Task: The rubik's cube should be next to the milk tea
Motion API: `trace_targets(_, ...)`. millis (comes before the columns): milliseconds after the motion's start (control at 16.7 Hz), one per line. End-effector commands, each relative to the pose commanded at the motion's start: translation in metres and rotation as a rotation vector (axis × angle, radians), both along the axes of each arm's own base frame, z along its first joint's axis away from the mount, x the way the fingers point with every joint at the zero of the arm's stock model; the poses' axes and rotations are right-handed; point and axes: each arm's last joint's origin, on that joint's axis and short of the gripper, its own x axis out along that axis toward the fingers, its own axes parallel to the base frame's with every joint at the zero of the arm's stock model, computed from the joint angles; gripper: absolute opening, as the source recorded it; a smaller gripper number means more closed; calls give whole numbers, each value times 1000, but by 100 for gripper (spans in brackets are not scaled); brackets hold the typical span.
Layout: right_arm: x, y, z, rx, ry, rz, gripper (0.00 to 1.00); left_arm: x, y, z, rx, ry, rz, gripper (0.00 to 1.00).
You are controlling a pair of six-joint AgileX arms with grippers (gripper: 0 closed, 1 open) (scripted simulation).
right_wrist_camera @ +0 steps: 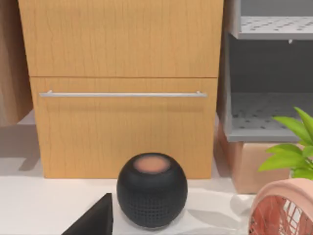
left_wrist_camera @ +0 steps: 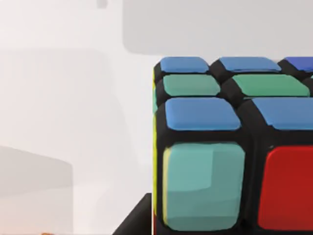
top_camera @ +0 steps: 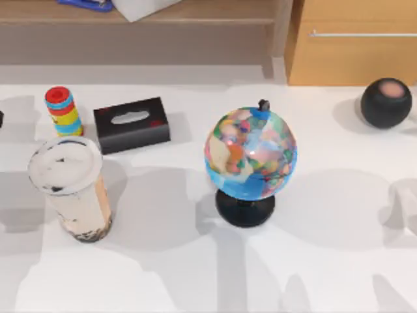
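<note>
Worktop [top_camera: 195, 274], far to near: ringed cylinder [top_camera: 63, 111] at far left, tissue box [top_camera: 131, 124] just to its right; milk tea [top_camera: 71, 188] upright, nearer than both, at left. Globe [top_camera: 250, 156] on its stand near the centre, well apart from the cup. Round speaker [top_camera: 386, 103] at far right, before a drawer cabinet [top_camera: 355, 42]. Rubik's cube [left_wrist_camera: 230, 147] is held in the left gripper in the left wrist view.

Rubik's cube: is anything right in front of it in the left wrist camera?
No. The left wrist view looks straight at the rubik's cube up close, with just bare white table beside it. How far it is from the milk tea can't be told.
</note>
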Motion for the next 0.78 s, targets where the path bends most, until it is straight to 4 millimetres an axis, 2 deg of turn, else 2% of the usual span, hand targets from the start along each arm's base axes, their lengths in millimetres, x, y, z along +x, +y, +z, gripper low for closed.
trace_targets(180, 0, 0, 0, 0, 0, 0, 100, 5, 0, 7, 19, -53, 5, 0)
trace_targets(360, 0, 0, 0, 0, 0, 0, 100, 3, 1, 5, 15, -50, 4, 0)
trace_targets(780, 0, 0, 0, 0, 0, 0, 100, -18, -2, -25, -71, 123, -17, 0)
